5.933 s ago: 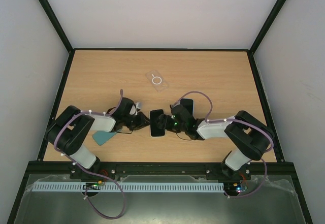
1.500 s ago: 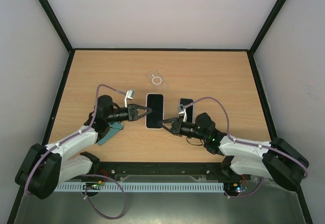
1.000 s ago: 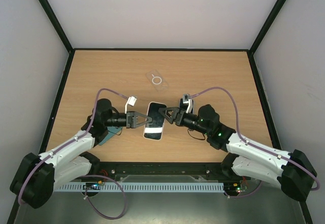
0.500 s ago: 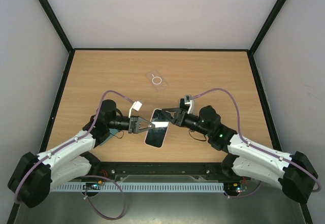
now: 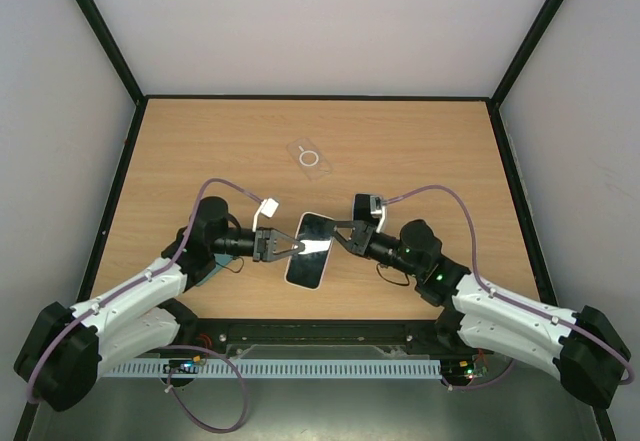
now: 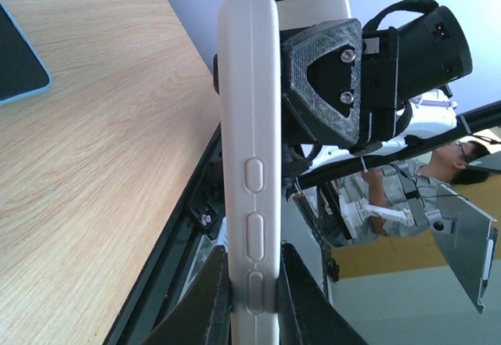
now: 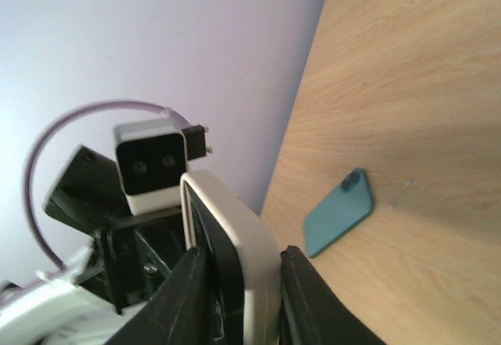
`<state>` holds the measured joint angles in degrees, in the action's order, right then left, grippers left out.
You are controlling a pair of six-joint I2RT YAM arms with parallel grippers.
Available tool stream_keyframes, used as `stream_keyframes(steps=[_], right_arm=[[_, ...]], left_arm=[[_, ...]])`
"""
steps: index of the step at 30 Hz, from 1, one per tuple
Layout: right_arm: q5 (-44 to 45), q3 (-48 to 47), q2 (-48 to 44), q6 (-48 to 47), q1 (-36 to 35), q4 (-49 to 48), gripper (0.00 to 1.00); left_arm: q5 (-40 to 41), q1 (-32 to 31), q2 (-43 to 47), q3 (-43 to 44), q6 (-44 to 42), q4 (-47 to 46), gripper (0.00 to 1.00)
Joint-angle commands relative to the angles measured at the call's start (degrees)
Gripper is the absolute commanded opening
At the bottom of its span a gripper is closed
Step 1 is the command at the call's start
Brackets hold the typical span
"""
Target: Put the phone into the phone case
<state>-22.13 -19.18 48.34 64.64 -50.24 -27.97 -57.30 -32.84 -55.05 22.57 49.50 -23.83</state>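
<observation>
The phone (image 5: 310,251) is held off the table (image 5: 430,151), tilted, at 6 o'clock from the clear case (image 5: 310,156), which lies flat and well apart. The left gripper (image 5: 285,249) is clamped on the phone's edge from 9 o'clock. The right gripper (image 5: 338,238) is closing on its upper end from 2 o'clock. A teal slab (image 7: 337,212) lies on the table at 8 o'clock.

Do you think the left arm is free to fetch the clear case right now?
Probably not: the left gripper is shut on the white phone, though nothing blocks the way to the clear case.
</observation>
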Motion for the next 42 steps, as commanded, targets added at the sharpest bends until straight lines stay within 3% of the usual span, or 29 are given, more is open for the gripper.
stream_keyframes(steps=[1,4,13,17,19,22,26,36,38,42], right_arm=[[1.89,1.05,-2.96,-0.45,-0.02,-3.06,0.13],[4.61,0.45,-4.67,-3.63,0.02,0.10,0.02],[6.25,-2.43,-3.75,-7.51,-0.03,5.54,0.04],[6.58,-1.46,-4.76,-6.36,0.03,4.52,0.35],[6.42,-0.41,-5.26,-4.98,0.03,3.19,0.46],[3.66,1.93,-4.37,-2.25,0.04,-1.12,0.57],[-1.86,4.03,-0.38,1.06,-0.03,-9.20,0.64],[-10.44,3.61,7.78,3.14,-0.50,-17.81,0.61],[-10.40,4.15,8.23,3.51,-0.61,-18.80,0.55],[-9.43,4.55,7.62,3.40,-0.58,-18.99,0.32]], left_arm=[[1.59,-0.02,0.78,0.95,-0.09,-0.22,0.02],[3.93,-0.03,-0.63,2.70,-2.72,5.87,0.02],[5.95,-0.01,-0.94,5.96,-5.72,13.10,0.02],[5.79,-0.03,-0.14,6.90,-3.79,12.36,0.02],[5.65,-0.03,1.13,6.78,-1.31,9.71,0.02],[6.44,-0.03,2.57,6.79,1.78,6.35,0.02],[8.11,0.03,2.77,7.10,4.27,3.07,0.02],[11.93,-0.03,0.51,6.91,4.90,-0.28,0.02],[12.59,-0.03,0.31,6.83,5.09,-0.71,0.02],[14.64,-0.01,0.12,6.90,4.68,0.42,0.02]])
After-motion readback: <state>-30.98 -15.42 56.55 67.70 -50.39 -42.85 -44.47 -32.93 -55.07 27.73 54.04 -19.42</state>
